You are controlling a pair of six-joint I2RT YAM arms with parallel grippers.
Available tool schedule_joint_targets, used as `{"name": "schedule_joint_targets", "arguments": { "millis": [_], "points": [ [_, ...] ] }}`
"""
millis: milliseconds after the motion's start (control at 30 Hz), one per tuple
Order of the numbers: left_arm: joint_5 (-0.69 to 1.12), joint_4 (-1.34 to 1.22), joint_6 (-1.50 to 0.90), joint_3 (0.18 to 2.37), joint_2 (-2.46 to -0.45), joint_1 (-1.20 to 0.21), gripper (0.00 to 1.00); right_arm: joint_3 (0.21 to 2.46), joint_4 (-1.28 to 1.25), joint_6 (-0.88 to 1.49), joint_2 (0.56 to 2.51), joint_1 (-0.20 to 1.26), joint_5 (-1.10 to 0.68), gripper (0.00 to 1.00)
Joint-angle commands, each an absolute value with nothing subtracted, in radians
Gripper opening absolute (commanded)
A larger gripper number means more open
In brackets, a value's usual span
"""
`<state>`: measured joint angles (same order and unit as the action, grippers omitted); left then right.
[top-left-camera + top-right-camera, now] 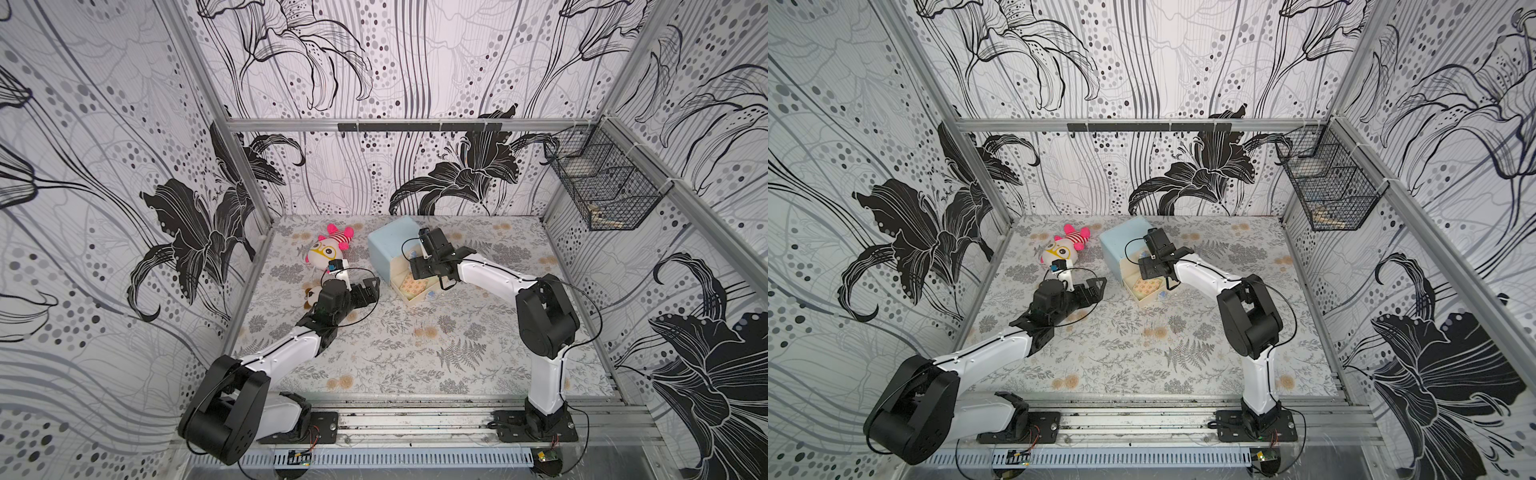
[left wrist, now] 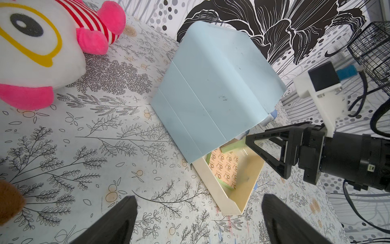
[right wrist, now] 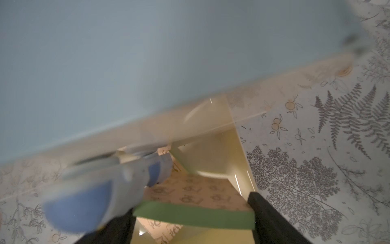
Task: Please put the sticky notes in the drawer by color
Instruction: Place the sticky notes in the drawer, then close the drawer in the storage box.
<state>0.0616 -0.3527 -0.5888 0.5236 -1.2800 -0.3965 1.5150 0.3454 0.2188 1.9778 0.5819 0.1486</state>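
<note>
Only the right wrist view shows you the grasp. The right gripper point(image 3: 191, 208) is clamped on a green pad point(image 3: 196, 215). The pad's edge spans finger to finger, and its face runs away toward the chest point(image 3: 147, 52). Chest and knobs point(image 3: 82, 209) are blurred there, while the pad and fingers are sharp.

In both top views the gripper body hides that pad. You only see the arm over the open drawer point(image 1: 419, 301).

The left wrist view gives you the inside. The bottom drawer is pulled out, and a patterned pad point(image 2: 223, 166) with green edges lies flat on its floor.

The chest sits diagonally, mid-back on the counter point(image 1: 395, 353), with its front facing near-right toward the right arm. The drawer's long axis runs the same way.

The left gripper point(image 2: 199, 197) is released and holds nothing. It is low over the counter, left of the drawer and near the plush point(image 1: 328, 249).
</note>
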Motion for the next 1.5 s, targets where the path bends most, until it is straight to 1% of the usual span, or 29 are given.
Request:
{"name": "schedule_joint_targets", "arguments": {
  "millis": [0,167,467,600,700,833,967,1100,1267,1467],
  "points": [
    [0.063,-0.393,-0.582,0.538,-1.293,-0.39,0.97,1.511,0.328,0.211,1.991,0.575,0.13,0.89],
    [0.067,-0.397,-0.58,0.543,-1.297,-0.391,0.97,1.526,0.351,0.208,1.989,0.576,0.132,0.98],
    [0.067,-0.4,-0.584,0.541,-1.298,-0.39,0.97,1.432,0.336,0.227,1.889,0.576,0.138,0.99],
    [0.07,-0.406,-0.584,0.545,-1.29,-0.39,0.97,1.295,0.254,0.271,1.796,0.575,0.119,0.94],
    [0.065,-0.426,-0.594,0.554,-1.265,-0.39,0.97,1.155,0.159,0.312,1.704,0.575,0.102,0.93],
    [0.004,-0.443,-0.601,0.604,-1.241,-0.39,0.97,0.963,0.032,0.345,1.592,0.574,0.088,0.92],
    [-0.055,-0.379,-0.558,0.737,-1.286,-0.39,0.97,0.833,-0.048,0.395,1.537,0.574,0.064,0.87],
    [-0.06,-0.206,-0.492,0.971,-1.433,-0.38,0.97,0.744,-0.115,0.443,1.511,0.575,0.025,0.78],
    [0.027,-0.109,-0.404,1.207,-1.632,-0.354,0.98,0.695,-0.172,0.481,1.533,0.576,-0.011,0.7],
    [0.103,0.046,-0.216,1.5,-1.847,-0.335,0.99,0.671,-0.236,0.517,1.575,0.576,-0.061,0.66]
  ]
}}
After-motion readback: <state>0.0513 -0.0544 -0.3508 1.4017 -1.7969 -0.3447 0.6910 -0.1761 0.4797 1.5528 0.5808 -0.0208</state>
